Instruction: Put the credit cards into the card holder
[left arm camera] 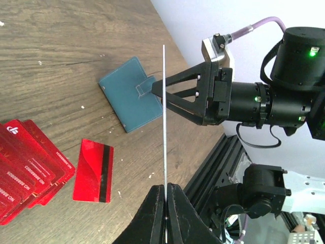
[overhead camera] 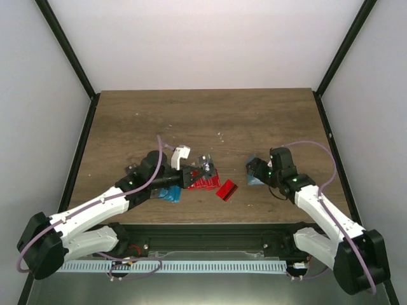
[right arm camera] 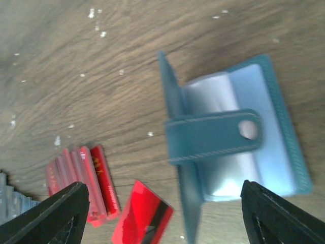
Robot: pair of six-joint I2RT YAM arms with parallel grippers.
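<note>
Bounded at the far end by a plain matte white back wall (overhead camera: 203,38), left and right by pale grey-white side panels (overhead camera: 38,114). Framed by slanting black metal corner posts (overhead camera: 67,47) running down to the far corners of a dark brown wood-grain counter (overhead camera: 203,117). Flecked with small white specks (right arm camera: 96,12). Edged near by a black slotted metal rail (overhead camera: 210,232) and, nearer still, a white perforated strip (overhead camera: 191,265). Lit softly and evenly.
</note>
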